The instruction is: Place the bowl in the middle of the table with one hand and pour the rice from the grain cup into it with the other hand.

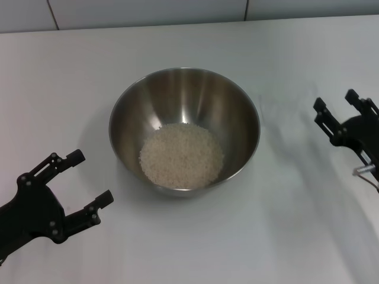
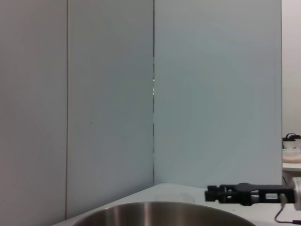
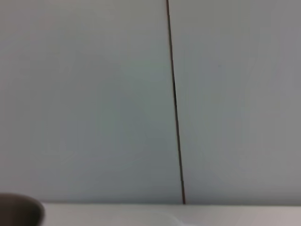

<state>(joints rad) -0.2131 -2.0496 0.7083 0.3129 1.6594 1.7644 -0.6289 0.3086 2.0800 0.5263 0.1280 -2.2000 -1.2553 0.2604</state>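
Observation:
The steel bowl (image 1: 185, 100) stands upright in the middle of the white table (image 1: 284, 236), and the rice (image 1: 182, 155) lies as a pale heap in its bottom. My left gripper (image 1: 92, 177) hovers open and empty at the front left, a short way from the bowl. At the table's right edge my right gripper (image 1: 336, 102) is also open and holds nothing. In the left wrist view the bowl's rim (image 2: 160, 209) fills the near edge, and the right gripper (image 2: 235, 194) shows beyond it. The grain cup is on the table just right of the bowl.
A pale panelled wall (image 1: 148, 12) with dark seams runs behind the table's far edge. A dark blurred bowl edge (image 3: 19, 212) shows in the right wrist view.

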